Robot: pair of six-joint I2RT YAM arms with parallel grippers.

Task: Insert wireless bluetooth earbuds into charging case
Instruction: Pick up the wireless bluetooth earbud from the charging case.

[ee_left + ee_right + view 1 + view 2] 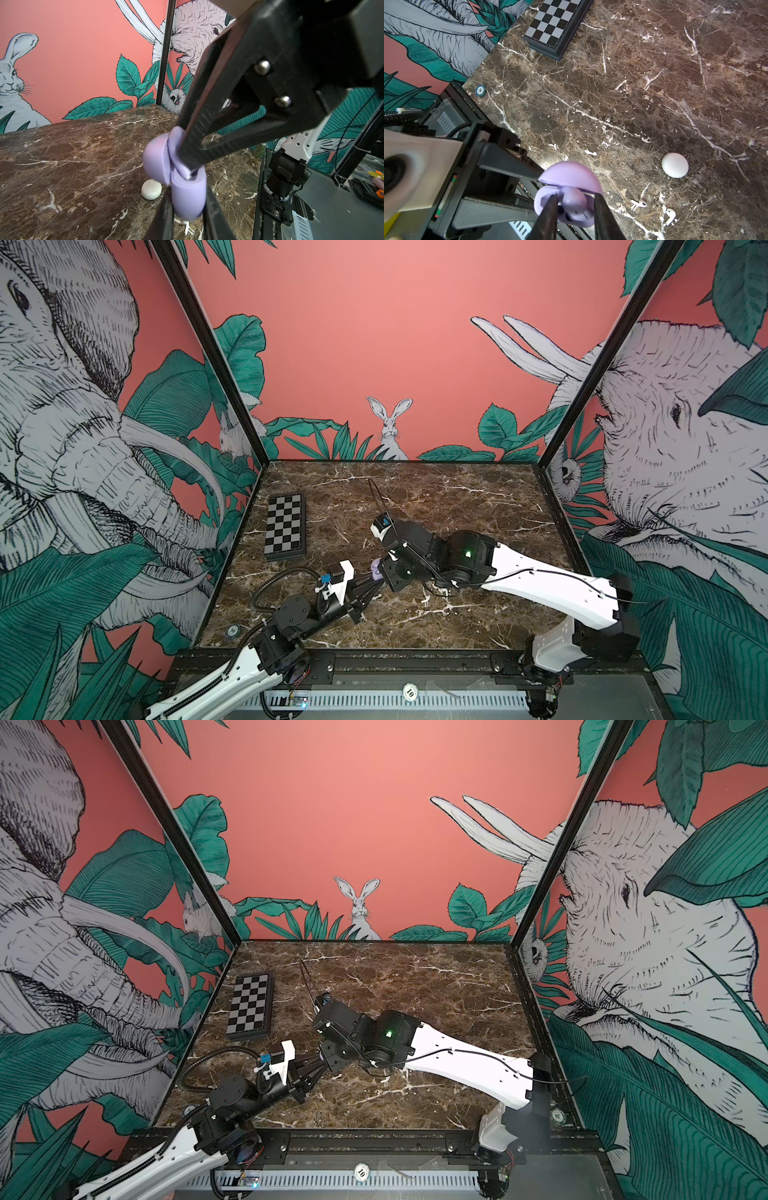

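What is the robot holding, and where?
The left gripper pinches the open round lilac plastic charging case by its base's sides; the right gripper straddles a lilac earbud inside, grip unclear.

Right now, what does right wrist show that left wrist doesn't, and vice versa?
Only right wrist: two white earbuds lying loose on the marble table, the chessboard, a poker chip, and a lilac earbud sitting in the lilac case, flanked by the right hand. Left wrist has just an unclear white sliver under the case.
Only left wrist: the right hand's body from outside, reaching into the case, and the rabbit mural.
Both: the open lilac case held by the left hand, and the white case on the marble.
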